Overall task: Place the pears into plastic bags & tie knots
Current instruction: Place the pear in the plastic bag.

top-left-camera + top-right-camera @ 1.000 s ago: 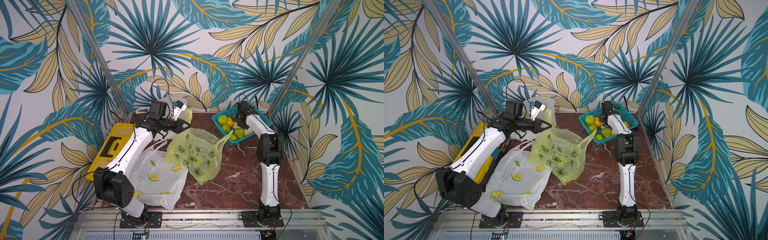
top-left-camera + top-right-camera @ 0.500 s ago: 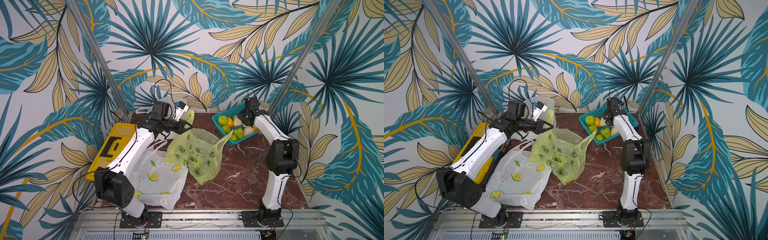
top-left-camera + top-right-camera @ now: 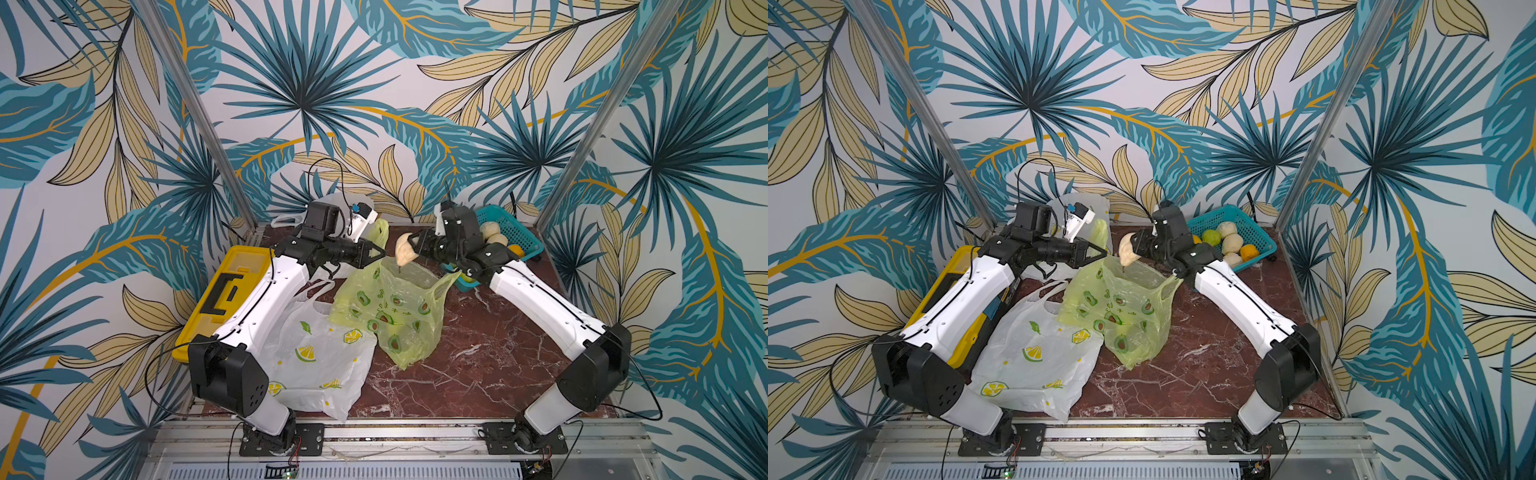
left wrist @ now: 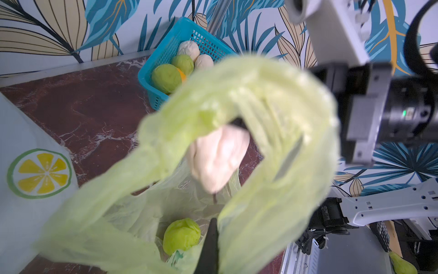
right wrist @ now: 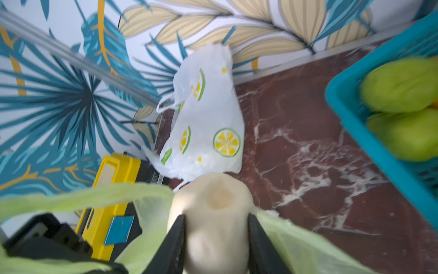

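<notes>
My right gripper [image 3: 412, 248] [image 5: 215, 227] is shut on a pale cream pear [image 3: 404, 249] [image 3: 1126, 249] [image 5: 213, 208] and holds it just above the mouth of the light green avocado-print plastic bag [image 3: 390, 307] [image 3: 1117, 307]. My left gripper [image 3: 376, 254] [image 4: 213, 225] is shut on that bag's handle [image 4: 260, 106] and keeps it lifted. One green pear [image 4: 181, 234] lies inside the bag. More pears [image 3: 1231, 241], green and cream, and some oranges sit in the teal basket [image 3: 1237, 216] [image 4: 166, 49] at the back right. No knots show.
A white lemon-print bag [image 3: 320, 357] [image 3: 1038, 353] lies flat at the front left, partly under my left arm. Another white lemon-print bag [image 5: 206, 123] [image 3: 1075, 201] stands at the back wall. A yellow case [image 3: 224, 291] lies along the left edge. Metal posts stand at both back corners.
My right gripper shut on the cream pear in the basket, then swung left with it to above the green bag. The left gripper stayed, holding the handle.
</notes>
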`<state>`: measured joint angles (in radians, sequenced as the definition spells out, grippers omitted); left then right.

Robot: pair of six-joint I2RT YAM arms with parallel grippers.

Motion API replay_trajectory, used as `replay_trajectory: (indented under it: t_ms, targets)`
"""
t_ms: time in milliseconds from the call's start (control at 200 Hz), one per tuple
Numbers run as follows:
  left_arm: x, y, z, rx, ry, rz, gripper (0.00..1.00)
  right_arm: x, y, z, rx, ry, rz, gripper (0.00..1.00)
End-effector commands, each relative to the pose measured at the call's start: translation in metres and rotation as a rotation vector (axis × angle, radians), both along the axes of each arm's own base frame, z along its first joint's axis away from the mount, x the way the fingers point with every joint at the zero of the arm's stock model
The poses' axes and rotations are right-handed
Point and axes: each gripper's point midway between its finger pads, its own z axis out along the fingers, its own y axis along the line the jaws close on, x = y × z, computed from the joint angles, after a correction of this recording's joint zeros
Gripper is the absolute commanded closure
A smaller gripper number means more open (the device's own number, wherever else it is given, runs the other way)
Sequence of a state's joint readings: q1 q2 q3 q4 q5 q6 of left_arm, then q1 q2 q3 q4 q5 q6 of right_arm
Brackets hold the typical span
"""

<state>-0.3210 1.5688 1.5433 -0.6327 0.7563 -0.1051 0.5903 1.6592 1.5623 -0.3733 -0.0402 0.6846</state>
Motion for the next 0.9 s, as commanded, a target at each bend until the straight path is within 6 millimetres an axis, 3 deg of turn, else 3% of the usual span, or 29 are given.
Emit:
replay_trajectory:
  t_ms: [0, 65, 135, 265, 376, 436, 506, 601, 726, 806, 896]
  targets:
    - [-0.013, -0.006, 0.031, -0.041, -0.065, -0.04, 1.0, -0.007, 0.034, -0.051, 0.01, 0.097, 0.049, 0.73]
    - [-0.012, -0.008, 0.031, -0.038, -0.068, -0.043, 1.0, -0.007, 0.047, -0.079, 0.028, 0.166, 0.063, 0.74]
    - [-0.008, -0.007, 0.028, -0.024, -0.072, -0.03, 1.0, -0.009, 0.046, -0.104, -0.006, 0.219, 0.064, 0.74]
    - [0.0, -0.006, 0.028, -0.013, -0.078, -0.009, 1.0, -0.02, 0.03, -0.124, -0.155, 0.262, 0.097, 0.69]
    - [0.001, -0.006, 0.028, -0.012, -0.077, -0.007, 1.0, -0.033, 0.031, -0.118, -0.183, 0.268, 0.176, 0.59]
    - [0.003, -0.006, 0.027, -0.007, -0.078, -0.001, 1.0, -0.038, 0.032, -0.111, -0.183, 0.271, 0.215, 0.44]
    - [0.003, -0.006, 0.026, -0.002, -0.081, 0.002, 1.0, -0.041, 0.028, -0.099, -0.183, 0.264, 0.224, 0.35]
    - [0.008, -0.003, 0.018, 0.021, -0.077, 0.023, 1.0, -0.037, 0.018, -0.072, -0.155, 0.213, 0.216, 0.31]
    - [0.016, 0.007, 0.003, 0.051, -0.046, 0.077, 1.0, -0.017, -0.021, -0.036, -0.145, 0.128, 0.114, 0.27]
    - [0.02, 0.014, -0.007, 0.064, -0.024, 0.105, 1.0, 0.008, -0.064, -0.025, -0.099, 0.114, -0.015, 0.27]
    - [0.024, 0.018, -0.017, 0.076, 0.0, 0.122, 1.0, 0.044, -0.127, -0.027, -0.094, 0.093, -0.224, 0.27]
